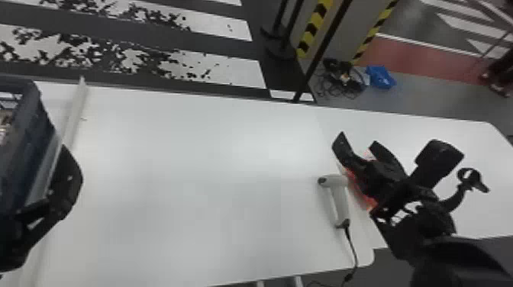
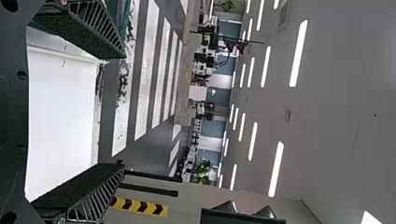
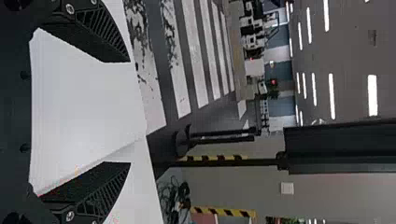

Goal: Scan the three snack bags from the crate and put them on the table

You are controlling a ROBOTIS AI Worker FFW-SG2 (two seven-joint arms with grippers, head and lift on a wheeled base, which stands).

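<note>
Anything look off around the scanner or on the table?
Nothing clearly odd: a red-orange patch shows beside the open right gripper; I can't tell what it is. The handheld scanner lies on the table, its cable running over the near edge. I see no spill or damage.

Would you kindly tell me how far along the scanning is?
One bag looks done: it lies on the table, and the scanner rests there unheld. Nothing is in hand; the left gripper and right gripper are open and empty. At most two bags seem left to scan and set down; something pale shows in the crate, but I can't count bags.
</note>
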